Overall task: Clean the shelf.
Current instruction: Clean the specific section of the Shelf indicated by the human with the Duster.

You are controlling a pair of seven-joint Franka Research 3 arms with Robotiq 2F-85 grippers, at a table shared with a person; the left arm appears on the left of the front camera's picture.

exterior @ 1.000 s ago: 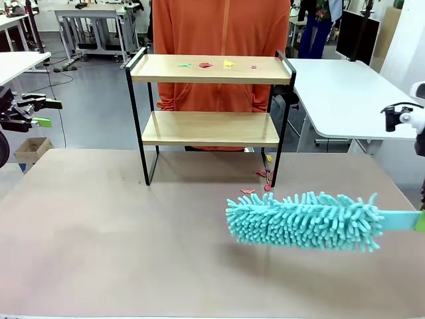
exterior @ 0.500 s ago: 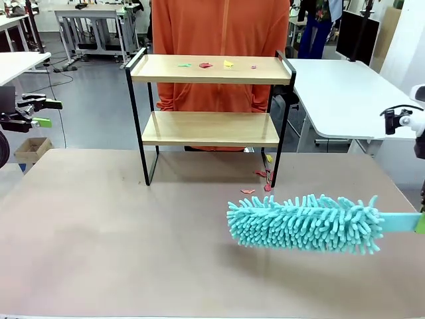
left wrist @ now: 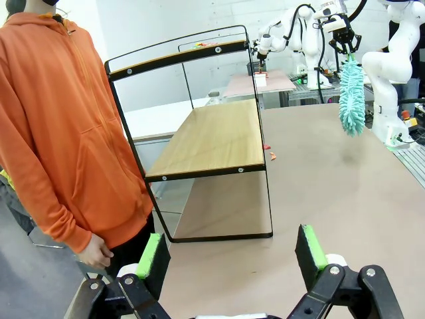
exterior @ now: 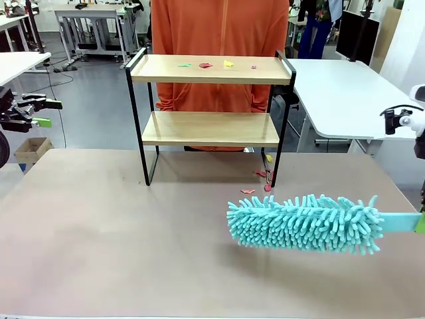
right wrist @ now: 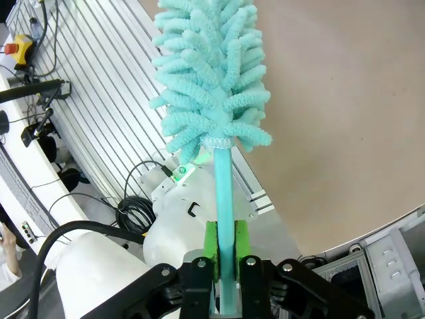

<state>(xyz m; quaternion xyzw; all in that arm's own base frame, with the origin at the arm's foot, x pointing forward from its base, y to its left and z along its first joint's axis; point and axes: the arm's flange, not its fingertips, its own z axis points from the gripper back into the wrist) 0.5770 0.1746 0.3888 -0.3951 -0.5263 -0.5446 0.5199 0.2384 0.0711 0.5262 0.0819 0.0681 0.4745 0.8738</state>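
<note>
Right jaws: shut tight on the duster (right wrist: pixel 212 80) handle, with green pads (right wrist: pixel 210 242) on either side of the teal stick. The duster lies level above the right half of the counter (exterior: pixel 99 232), toward the near edge. Its fluffy head (exterior: pixel 305 222) points at the counter's left edge, and the handle runs out past the right edge. There's a shadow on the counter under it, so it isn't touching.

Left jaws: wide, nothing between the pads (left wrist: pixel 311 247). They hang out beyond the counter's left edge, toward the far end, aimed sideways at the shelf.

Shelf (exterior: pixel 209 128): upright at the middle of the counter's far edge, legs on the counter, two wooden boards in a black frame. The top board carries a row of small scraps: green (exterior: pixel 184 65), red (exterior: pixel 206 65), yellow (exterior: pixel 228 64), pink (exterior: pixel 253 66). More scraps lie on the counter by the shelf's right-hand front leg: a red one (exterior: pixel 248 191) just in front of it, another red one (exterior: pixel 260 173) and a yellow one (exterior: pixel 269 159) just behind.

A person in an orange hoodie (exterior: pixel 219 26) stands close behind the shelf at the far edge, one hand (left wrist: pixel 99 251) hanging at their side.
</note>
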